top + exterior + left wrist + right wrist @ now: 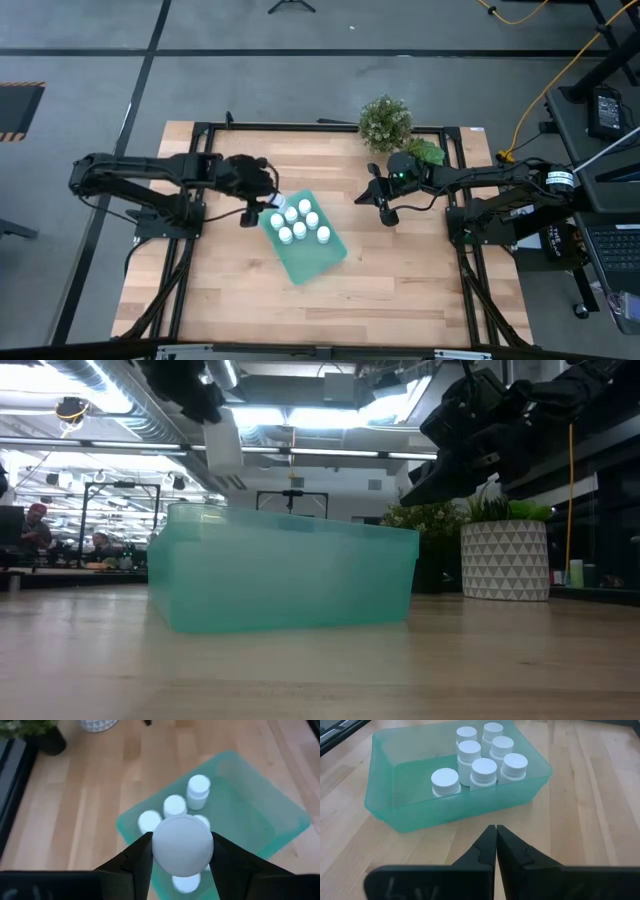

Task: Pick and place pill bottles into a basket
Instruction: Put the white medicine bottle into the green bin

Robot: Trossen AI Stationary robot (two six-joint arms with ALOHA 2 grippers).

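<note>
On the light wooden slatted table, the shallow translucent teal-green rectangular plastic basket lies near the centre, turned at an angle to the table edges. Beyond the basket, at the table's far edge, stands a white round plant pot with a grey triangle pattern holding a green plant.

Left of the basket, the left gripper hangs above the basket's left corner. Its dark fingers pinch one small white cylindrical pill bottle with a round white cap, held clear above the basket floor.

Right of the basket, the right gripper waits well apart from the rim, pointing at the basket, fingers pressed together and holding nothing.

Inside the basket, seven upright white pill bottles stand grouped close together in the end nearest the left gripper; the opposite end of the basket floor shows only bare plastic.
</note>
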